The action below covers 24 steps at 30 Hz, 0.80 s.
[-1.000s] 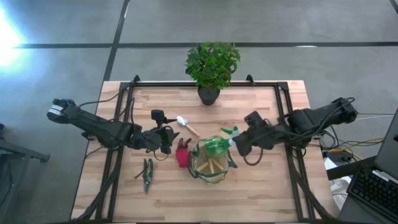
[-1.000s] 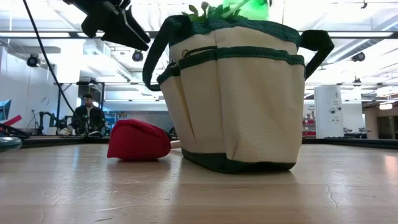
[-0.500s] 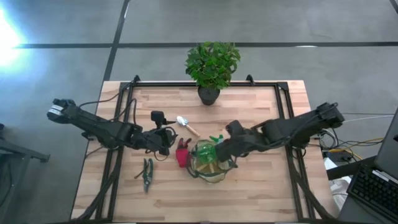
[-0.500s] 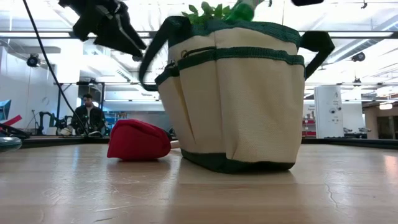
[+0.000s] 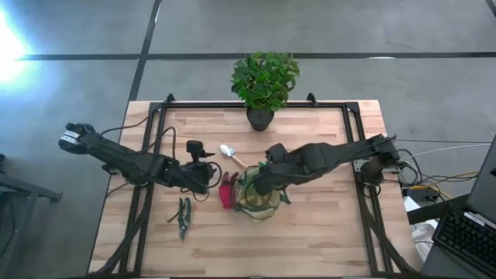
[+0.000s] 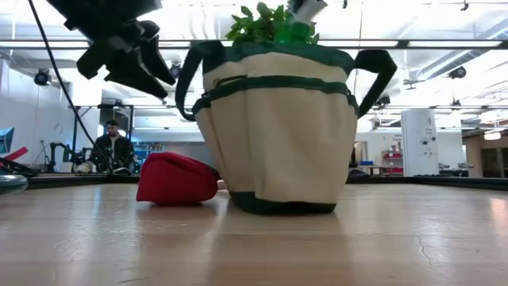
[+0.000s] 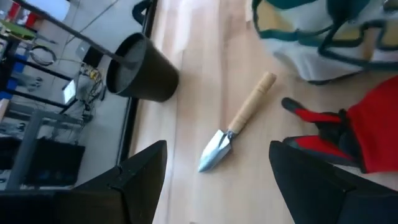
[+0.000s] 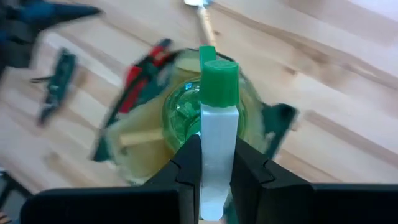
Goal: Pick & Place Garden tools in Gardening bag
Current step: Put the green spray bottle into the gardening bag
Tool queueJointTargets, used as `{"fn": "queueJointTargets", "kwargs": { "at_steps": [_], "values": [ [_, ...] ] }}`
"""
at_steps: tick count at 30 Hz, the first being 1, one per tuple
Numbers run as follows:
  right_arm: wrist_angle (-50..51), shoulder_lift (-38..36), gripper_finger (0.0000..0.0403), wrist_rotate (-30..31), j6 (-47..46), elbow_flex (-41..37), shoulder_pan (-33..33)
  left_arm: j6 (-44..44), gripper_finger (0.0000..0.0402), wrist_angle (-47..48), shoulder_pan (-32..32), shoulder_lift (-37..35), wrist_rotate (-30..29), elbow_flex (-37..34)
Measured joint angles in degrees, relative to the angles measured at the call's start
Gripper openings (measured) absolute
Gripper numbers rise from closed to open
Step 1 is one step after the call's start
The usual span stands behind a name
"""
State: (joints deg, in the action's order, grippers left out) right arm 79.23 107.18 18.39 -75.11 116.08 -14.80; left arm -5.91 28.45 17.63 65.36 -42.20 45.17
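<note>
The khaki gardening bag (image 5: 260,203) with green trim stands at the table's middle and also shows in the low view (image 6: 274,135). My right gripper (image 5: 263,182) is over its mouth, shut on the green spray bottle (image 8: 189,112), whose body is down inside the bag beside a wooden handle (image 8: 140,138). My left gripper (image 5: 208,175) is open and empty, above the table left of the bag. In front of it on the table lie a wooden-handled trowel (image 7: 239,121) and the red glove (image 7: 357,134). The dark green pruners (image 5: 184,215) lie toward the near left. My right gripper pinches the bottle's white spray head (image 8: 217,134), below its green cap, between the two fingers (image 8: 189,158). The fingers come from above, slanting in from the table's right. The bottle hangs below them with its body inside the bag's mouth; whether its base rests there is hidden.
A potted leafy plant (image 5: 264,80) in a black pot (image 7: 140,71) stands at the far edge's middle. Black frame rails run along the table's left and right sides. Bare wood lies in front of the bag and at the near right.
My right gripper has gone toward the table's left with the spray bottle, over the bag, and down, so the bottle's body now sits in the bag's mouth. The bag has shifted a little on the table. My left gripper has dropped slightly, still open.
</note>
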Motion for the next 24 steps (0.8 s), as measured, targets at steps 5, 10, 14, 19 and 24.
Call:
{"fn": "queueJointTargets", "kwargs": {
  "at_steps": [5, 10, 14, 19, 24],
  "values": [
    [1.45, 4.69, 0.0042, 0.07, 2.02, 7.59, 0.76, -1.24, 0.0284, -4.69, 0.0, 0.0, 7.24, -0.2],
    [5.9, 8.48, 0.0042, -1.27, 3.01, 12.01, 2.31, -4.29, 0.0284, -12.25, 0.0, 0.0, 17.77, -0.46],
    [7.2, 10.31, 0.0042, -2.36, 3.96, 14.13, 3.02, -4.79, 0.0284, -14.4, 0.07, 0.64, 22.54, -0.53],
    [8.2, 10.67, 0.0042, -3.36, 4.06, 14.36, 3.86, -4.96, 0.0284, -15.05, 0.0, 3.07, 22.92, -0.53],
    [8.91, 10.75, 0.0042, -3.5, 3.45, 14.2, 4.27, -7.39, 0.0284, -17.33, 0.0, 6.56, 23.21, -0.55]
  ]
}}
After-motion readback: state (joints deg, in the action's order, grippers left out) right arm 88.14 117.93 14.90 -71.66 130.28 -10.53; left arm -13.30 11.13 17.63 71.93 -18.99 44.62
